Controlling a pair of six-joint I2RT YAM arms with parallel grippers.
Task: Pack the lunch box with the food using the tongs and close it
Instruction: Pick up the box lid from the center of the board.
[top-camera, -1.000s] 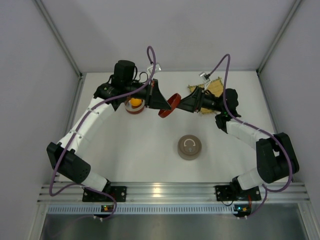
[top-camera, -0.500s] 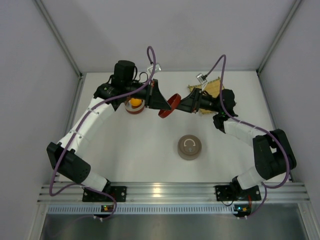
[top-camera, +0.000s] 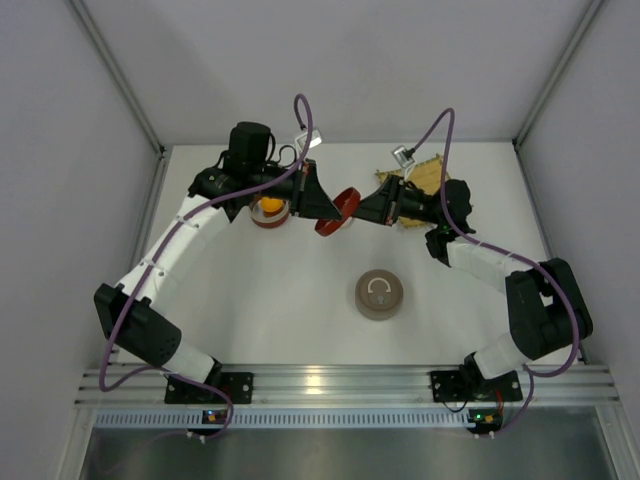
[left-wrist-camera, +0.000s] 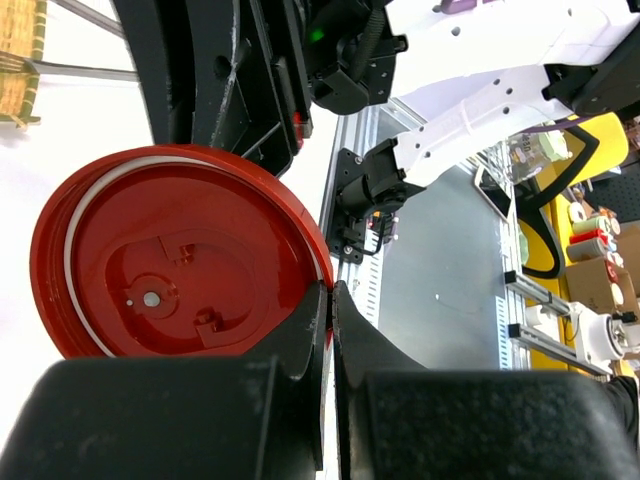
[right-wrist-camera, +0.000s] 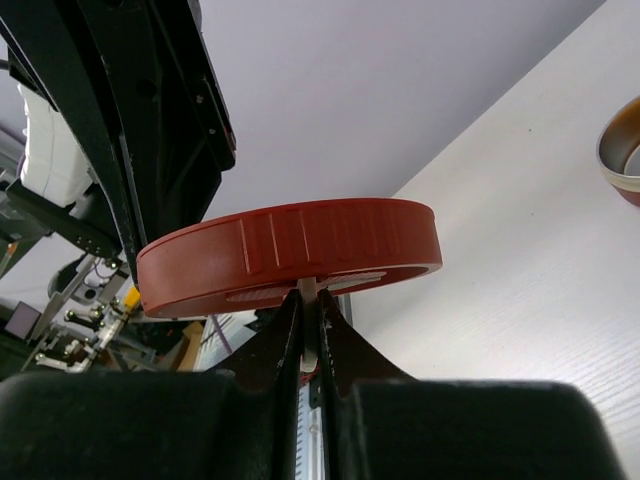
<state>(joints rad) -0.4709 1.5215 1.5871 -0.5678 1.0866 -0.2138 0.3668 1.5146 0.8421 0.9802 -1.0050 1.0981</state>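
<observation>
A round red lid (top-camera: 335, 211) hangs in the air between my two grippers at the back of the table. My left gripper (left-wrist-camera: 331, 290) is shut on the lid's rim (left-wrist-camera: 170, 270). My right gripper (right-wrist-camera: 310, 300) is shut on a white tab under the lid (right-wrist-camera: 300, 250). Below the left wrist stands the red-brown round lunch box (top-camera: 268, 212) with an orange ball of food (top-camera: 270, 205) in it. Two thin silvery arms, likely the tongs (left-wrist-camera: 90, 70), lie beside the bamboo mat (left-wrist-camera: 20, 60). From above the tongs are hidden.
A round grey-brown tin with a ring handle on top (top-camera: 379, 294) stands in the middle of the table. The yellow bamboo mat (top-camera: 428, 175) lies at the back right, partly under the right arm. White walls close in the back and sides.
My right gripper has closed on the lid's tab. The lid and both grippers have stayed almost in place.
</observation>
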